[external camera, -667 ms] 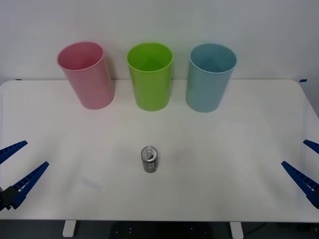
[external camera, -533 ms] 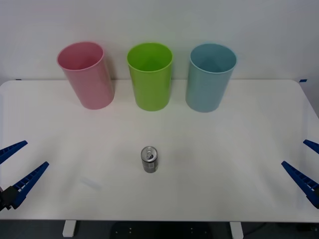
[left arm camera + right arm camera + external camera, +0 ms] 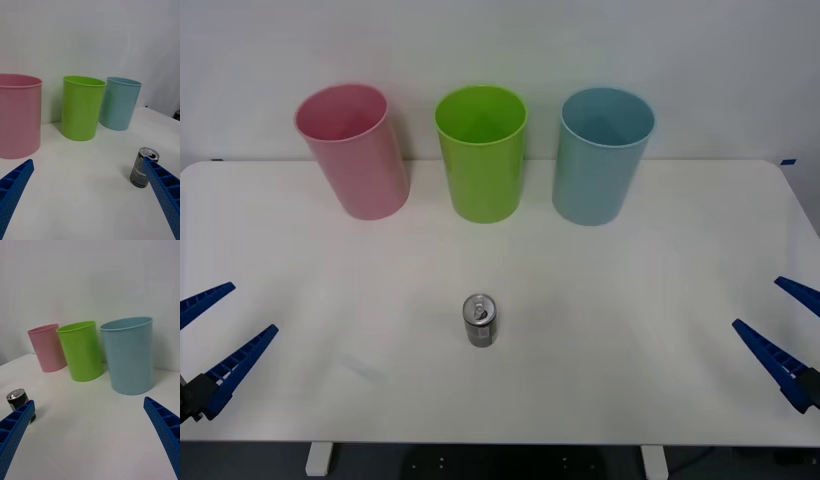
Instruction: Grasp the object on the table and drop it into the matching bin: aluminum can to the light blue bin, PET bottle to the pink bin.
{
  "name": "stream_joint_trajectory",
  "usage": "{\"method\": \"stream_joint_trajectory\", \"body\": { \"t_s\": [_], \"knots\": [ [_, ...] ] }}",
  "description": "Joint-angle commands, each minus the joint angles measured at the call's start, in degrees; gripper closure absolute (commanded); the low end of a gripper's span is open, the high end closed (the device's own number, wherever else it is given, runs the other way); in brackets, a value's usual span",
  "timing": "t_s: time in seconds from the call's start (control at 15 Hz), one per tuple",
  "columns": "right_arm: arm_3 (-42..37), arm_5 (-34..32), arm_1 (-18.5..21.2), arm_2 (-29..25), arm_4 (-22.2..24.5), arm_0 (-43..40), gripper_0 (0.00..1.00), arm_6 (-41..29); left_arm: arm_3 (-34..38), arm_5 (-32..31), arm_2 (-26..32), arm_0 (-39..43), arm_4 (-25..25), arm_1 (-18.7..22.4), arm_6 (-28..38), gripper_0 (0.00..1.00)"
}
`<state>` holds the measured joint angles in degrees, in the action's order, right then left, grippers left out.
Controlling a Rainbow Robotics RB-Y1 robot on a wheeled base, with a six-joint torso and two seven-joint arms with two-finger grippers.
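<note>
1. Plain white matte wall [image 3: 500, 50] is running across the whole back, no markings.
2. Soft, even light is falling from above, casting faint shadows.
3. Dark floor [image 3: 510, 465] is showing in a thin strip along the near edge.
4. Two white metal furniture legs [image 3: 318, 459] are standing on that floor strip.

The aluminum can [image 3: 480, 320] stood upright near the middle of the white table [image 3: 630, 300], pull-tab up, sides dark. The light blue bin [image 3: 603, 155] stood at its one o'clock, the pink bin [image 3: 352, 150] at eleven, both upright.
</note>
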<state>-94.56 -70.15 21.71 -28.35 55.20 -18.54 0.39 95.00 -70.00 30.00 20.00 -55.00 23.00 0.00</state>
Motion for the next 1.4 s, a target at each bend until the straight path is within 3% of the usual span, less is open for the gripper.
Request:
{"method": "stream_joint_trajectory", "body": {
  "t_s": [0.07, 0.47, 0.73, 1.07, 1.4],
  "knots": [
    [0.1, -0.7, 0.4, 1.2, 2.5, 0.9, 0.0, 0.2, 0.0, 0.0, 0.0, 0.0, 0.0, 0.0, 0.0, 0.0],
    [0.1, -1.1, 0.4, 5.9, 7.5, 3.2, 0.0, 1.1, 0.0, 0.0, 0.0, 0.0, 0.0, 0.0, 0.0, 0.0],
    [6.2, -3.1, 0.5, 8.8, 9.4, 7.4, 0.0, 5.9, 0.0, 0.0, 0.0, 0.0, 0.0, 0.0, 0.0, 0.0],
    [15.8, -5.9, 0.5, 13.7, 9.5, 13.4, 0.0, 10.7, 0.0, 0.0, 0.0, 0.0, 0.0, 0.0, 0.0, 0.0],
    [17.8, -2.8, 0.5, 20.5, 9.4, 16.2, 0.0, 11.1, 0.0, 0.0, 0.0, 0.0, 0.0, 0.0, 0.0, 0.0]
  ]
}}
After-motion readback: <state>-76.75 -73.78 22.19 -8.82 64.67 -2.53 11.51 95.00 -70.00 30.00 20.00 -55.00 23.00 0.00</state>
